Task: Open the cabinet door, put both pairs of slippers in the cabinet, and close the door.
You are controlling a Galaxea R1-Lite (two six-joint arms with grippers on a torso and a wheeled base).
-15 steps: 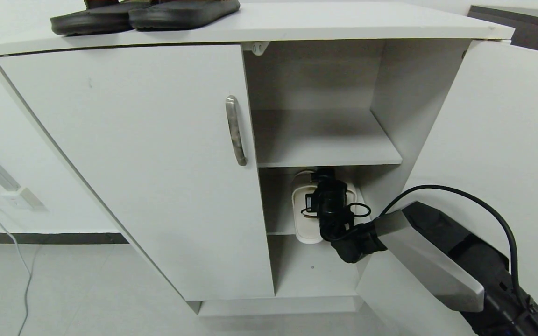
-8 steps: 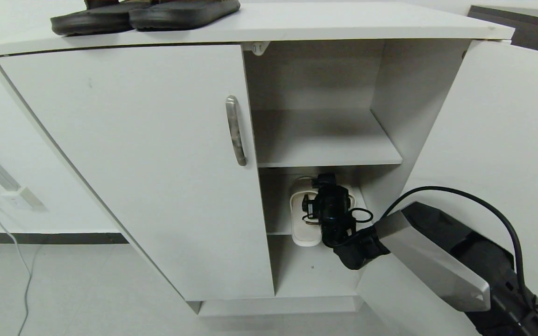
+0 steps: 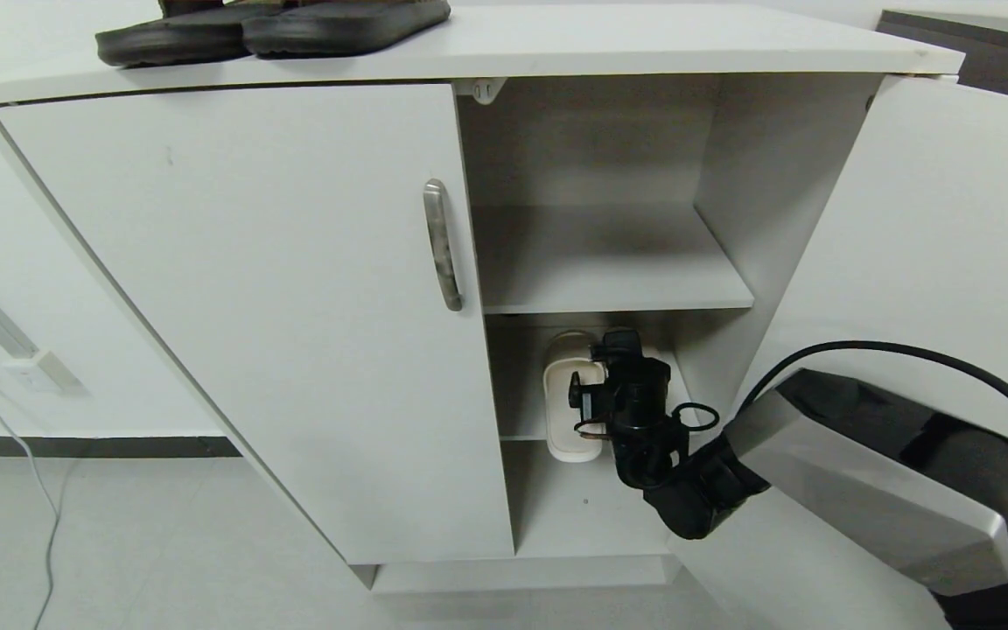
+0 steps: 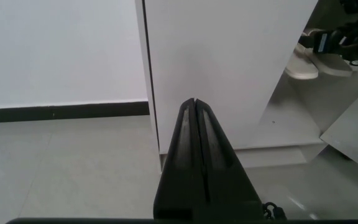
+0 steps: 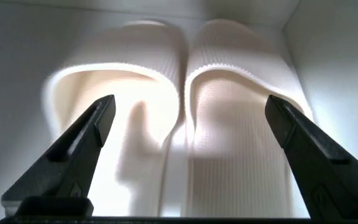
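Holding my left pincer (image 4: 194, 109) clenched, its two fingers pressed flat together on nothing, I am keeping it low over the floor (image 4: 61, 168) in front of the cabinet's closed left door (image 4: 229, 56).

My right pincer (image 5: 189, 102) is reaching into the open right half of the cabinet (image 3: 556, 44), below the upper shelf (image 3: 600, 262). It is released, with the fingers (image 5: 73, 155) spread wide apart and gripping nothing. The pale slippers (image 5: 185, 87) are lying side by side between and just beyond the fingers, on the middle shelf. I cannot tell whether the tips are touching them.

In the head view my right pincer (image 3: 596, 376) is covering most of that pair. One pale slipper (image 3: 567, 411) is showing clearly, while the other is barely peeking out behind the black housing. Their toe ends are fading into the dim back of the compartment.

The bottom compartment (image 3: 583, 507) is lying beneath them. The right door (image 3: 933, 245) is standing swung open, its far edge running out of the picture. The left door's metal handle (image 3: 441, 245) is sitting upright near its inner edge.

Farthest off, the dark slippers (image 3: 268, 31) are resting on the cabinet's top, at its left end. Their upper parts are being cut off by the picture's edge, so I am seeing little more than the soles.
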